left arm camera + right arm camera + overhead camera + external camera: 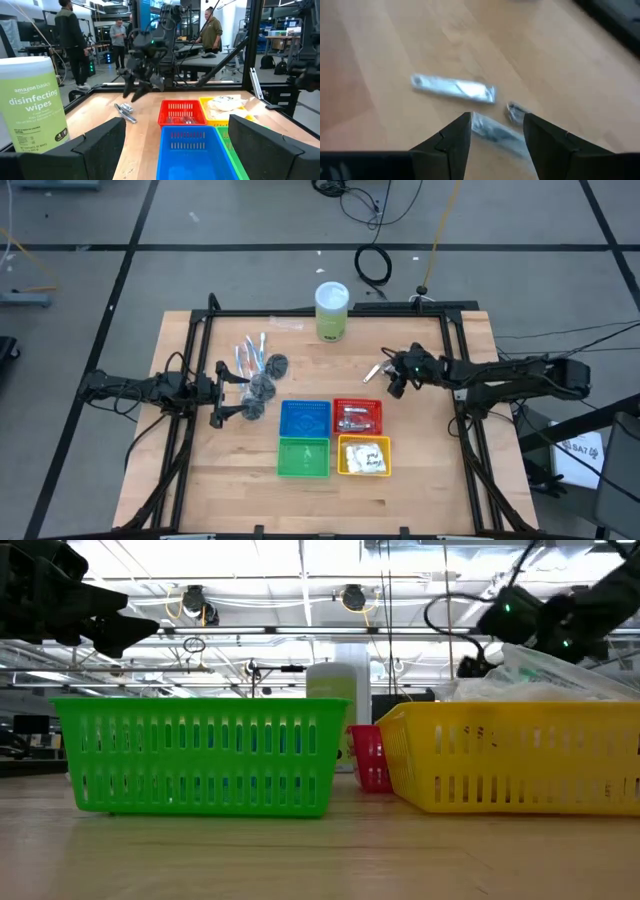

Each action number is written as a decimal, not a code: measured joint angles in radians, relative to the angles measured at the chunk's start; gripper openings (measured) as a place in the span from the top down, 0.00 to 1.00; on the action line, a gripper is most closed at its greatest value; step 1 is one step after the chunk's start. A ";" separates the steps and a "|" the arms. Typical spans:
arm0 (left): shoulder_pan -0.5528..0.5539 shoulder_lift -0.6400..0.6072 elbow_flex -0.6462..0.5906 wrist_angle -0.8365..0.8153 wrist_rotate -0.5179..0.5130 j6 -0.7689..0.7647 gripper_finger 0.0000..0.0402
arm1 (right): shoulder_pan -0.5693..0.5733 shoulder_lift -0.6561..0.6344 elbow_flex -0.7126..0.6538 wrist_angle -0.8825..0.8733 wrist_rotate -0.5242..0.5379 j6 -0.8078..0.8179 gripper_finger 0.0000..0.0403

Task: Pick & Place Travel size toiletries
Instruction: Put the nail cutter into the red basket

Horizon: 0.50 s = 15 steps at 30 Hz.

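Two silver nail clippers lie on the wood by my right gripper (pixel 393 376). In the right wrist view one clipper (pixel 454 88) lies ahead of the open fingers and the other clipper (pixel 492 131) lies between them (pixel 497 134), without visible touch. Clear-wrapped sticks (pixel 250 352) and dark grey puffs (pixel 264 388) lie on the table's left part. My left gripper (pixel 228 393) is open just left of the puffs, and the low view shows it raised (pixel 95 615). The red basket (pixel 358 416) holds nail clippers. The yellow basket (pixel 364 457) holds white sachets.
The blue basket (pixel 305 418) and the green basket (pixel 303 457) sit beside the red and yellow ones at the table's middle. A tall green wipes cylinder (pixel 332 312) stands near the far edge. A black frame (pixel 200 330) rims the table. People stand in the room beyond (pixel 70 35).
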 joint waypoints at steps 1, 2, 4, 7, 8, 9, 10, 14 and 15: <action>0.000 0.000 0.000 0.000 0.000 0.000 0.14 | -0.017 0.005 -0.020 0.020 -0.017 0.000 0.57; 0.000 0.000 0.000 0.000 0.000 0.000 0.14 | -0.032 0.011 -0.037 0.043 -0.021 -0.002 0.57; 0.000 0.000 0.000 0.000 0.000 0.000 0.14 | -0.057 0.018 -0.071 0.083 -0.021 -0.008 0.58; 0.000 0.000 0.000 0.000 0.000 0.000 0.14 | -0.089 0.034 -0.110 0.154 -0.053 -0.027 0.58; 0.000 0.000 0.000 0.000 0.000 0.000 0.14 | -0.098 0.041 -0.120 0.185 -0.079 -0.034 0.58; 0.000 0.000 0.000 0.000 0.000 0.000 0.14 | -0.106 0.048 -0.131 0.217 -0.105 -0.046 0.59; 0.000 0.000 0.000 0.000 0.000 0.000 0.14 | -0.113 0.056 -0.140 0.246 -0.122 -0.061 0.59; 0.000 0.000 0.000 0.000 0.000 0.000 0.14 | -0.126 0.093 -0.150 0.309 -0.130 -0.100 0.60; 0.000 0.000 0.000 0.000 0.000 0.000 0.14 | -0.129 0.103 -0.150 0.314 -0.147 -0.104 0.60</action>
